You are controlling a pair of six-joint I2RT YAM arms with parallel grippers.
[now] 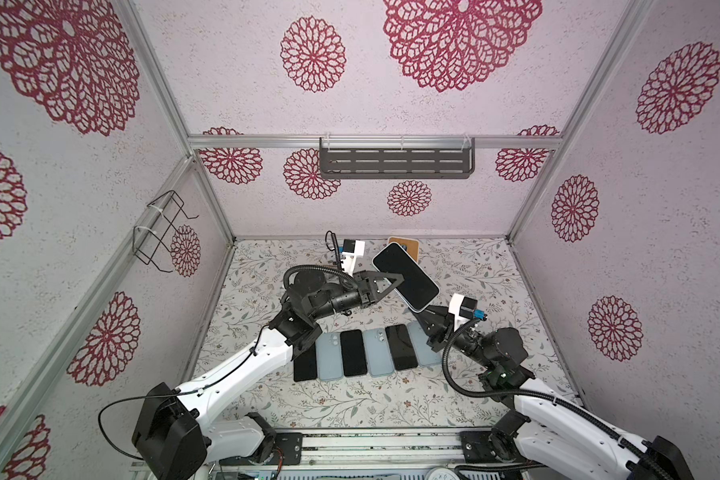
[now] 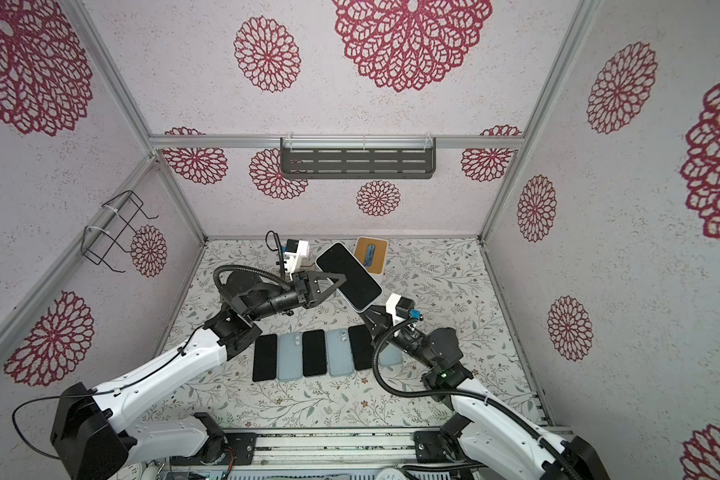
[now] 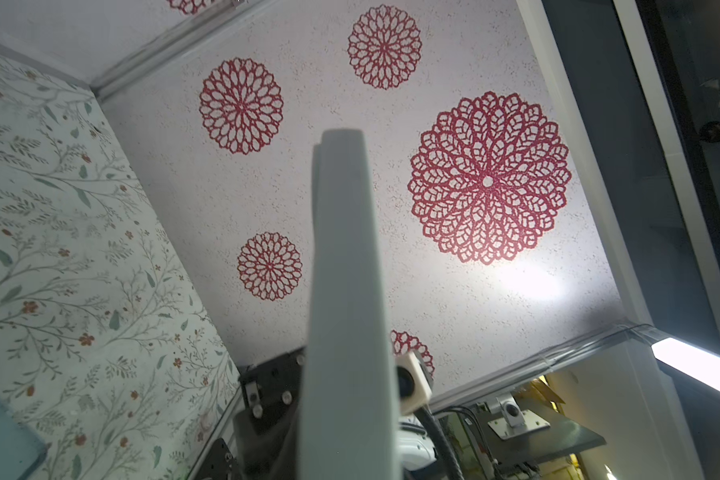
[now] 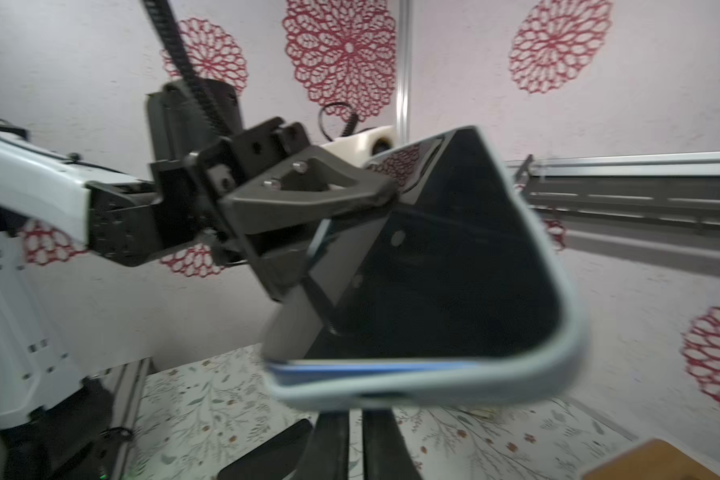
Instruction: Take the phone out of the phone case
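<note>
1. The phone (image 1: 406,276) is in the air above the back half of the table (image 1: 350,403). Its dark screen faces up, and it lies slanted in both top views.
2. The pale blue phone case (image 4: 433,386) is still wrapped around it. In the right wrist view, a bright blue strip shows between the screen and the case rim along the near short end.
3. The left gripper (image 1: 398,279) is clamped on one long side of the phone, with one finger on the screen and the other under the back.
4. The right gripper (image 4: 356,415) is at the near short end, below the case rim, with its jaws almost together. They do not pinch the rim.
5. In the left wrist view the case appears edge-on as a pale band (image 3: 346,291).
6. Nearer the robot, a row lies flat on the table: dark phones (image 1: 353,353) alternating with pale blue pieces (image 1: 378,353).
7. A tan box (image 2: 371,253) sits at the back of the table, just behind the lifted phone.
8. A grey shelf (image 1: 395,162) hangs on the back wall and a wire rack (image 1: 163,232) on the left wall.
</note>
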